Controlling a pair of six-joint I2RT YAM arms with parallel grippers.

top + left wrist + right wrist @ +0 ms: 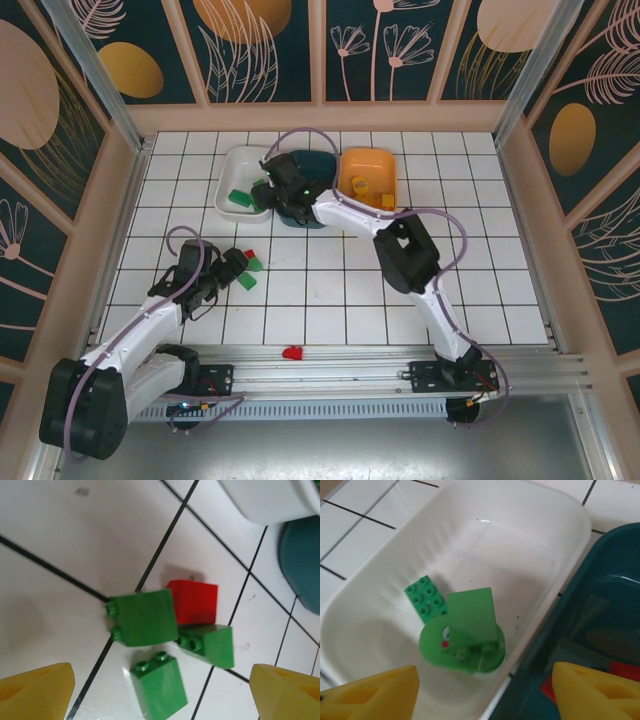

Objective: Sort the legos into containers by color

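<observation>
Tiled bench (330, 290), green sorting: right claw (482, 672) apart over white tray (510, 545); your left claw (160, 672), apart, should next grip one green brick (142, 617).

The trays are white (238, 163), dark teal (322, 162) and orange (368, 162). Green bricks (144, 617), a red brick (194, 601). The white bench (330, 290) is gridded with dark lines.

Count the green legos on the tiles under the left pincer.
3 green legos: one left of the red lego, one below it, one nearest the camera. Others may be hidden.
</observation>
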